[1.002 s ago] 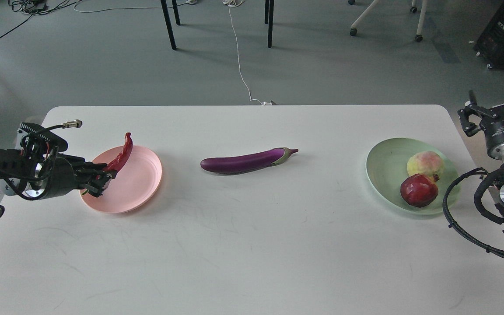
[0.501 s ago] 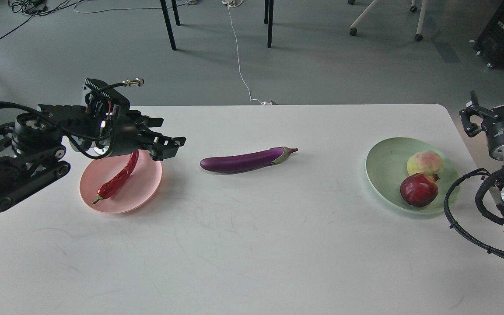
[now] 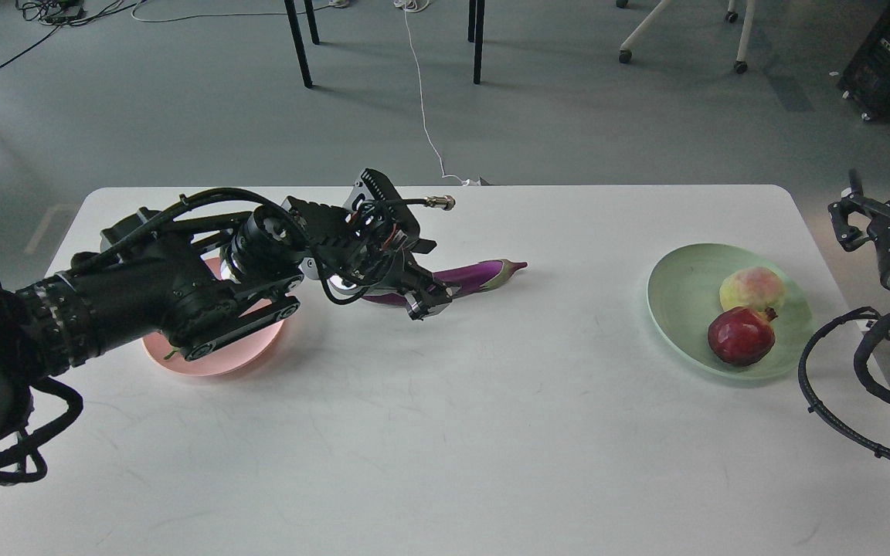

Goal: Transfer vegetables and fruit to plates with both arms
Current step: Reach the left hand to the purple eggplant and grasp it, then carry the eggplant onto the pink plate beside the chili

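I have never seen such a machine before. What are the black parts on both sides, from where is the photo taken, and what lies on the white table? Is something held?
The picture is taken from the robot's own head, looking forward and down, so the black parts are its two arms. The left gripper reaches over the purple eggplant, which lies on the white table; its fingers look spread above the eggplant's middle, but I cannot tell if they touch it. The left arm covers most of the pink plate. The right gripper waits at the table's right edge and holds nothing; its fingers are wide open. The green plate holds a dark red pomegranate and a pale yellow-green fruit.
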`<action>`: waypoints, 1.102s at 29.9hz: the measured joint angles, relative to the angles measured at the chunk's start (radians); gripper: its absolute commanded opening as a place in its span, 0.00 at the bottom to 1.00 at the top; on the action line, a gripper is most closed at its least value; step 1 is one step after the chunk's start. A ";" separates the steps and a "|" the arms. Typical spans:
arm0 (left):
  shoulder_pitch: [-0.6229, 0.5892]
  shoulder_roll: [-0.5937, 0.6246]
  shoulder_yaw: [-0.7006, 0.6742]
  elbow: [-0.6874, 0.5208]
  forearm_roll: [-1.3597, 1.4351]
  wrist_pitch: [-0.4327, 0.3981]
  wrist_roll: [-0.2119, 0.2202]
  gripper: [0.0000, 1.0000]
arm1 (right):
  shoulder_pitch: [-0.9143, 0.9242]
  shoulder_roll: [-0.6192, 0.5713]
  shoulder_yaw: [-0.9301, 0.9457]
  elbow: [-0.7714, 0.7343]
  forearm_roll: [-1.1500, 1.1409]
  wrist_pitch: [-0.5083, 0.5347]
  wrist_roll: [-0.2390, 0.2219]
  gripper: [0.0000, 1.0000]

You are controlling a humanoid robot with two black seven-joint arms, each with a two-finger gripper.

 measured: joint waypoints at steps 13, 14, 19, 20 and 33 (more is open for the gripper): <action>0.052 -0.067 0.043 0.174 -0.004 0.069 0.002 0.71 | -0.011 -0.019 -0.005 0.003 -0.001 0.000 0.002 0.99; 0.053 -0.072 0.043 0.183 -0.005 0.070 0.002 0.70 | -0.011 -0.023 -0.005 0.003 -0.001 0.000 0.002 0.99; 0.074 -0.086 0.046 0.210 -0.009 0.072 -0.004 0.48 | -0.016 -0.028 -0.006 0.003 -0.001 0.000 0.002 0.99; 0.079 -0.087 0.047 0.210 -0.009 0.072 -0.006 0.44 | -0.017 -0.028 -0.006 0.003 -0.001 0.000 0.002 0.99; 0.062 -0.023 0.066 0.121 -0.013 0.068 -0.019 0.19 | -0.017 -0.028 -0.005 0.003 -0.001 0.000 0.002 0.99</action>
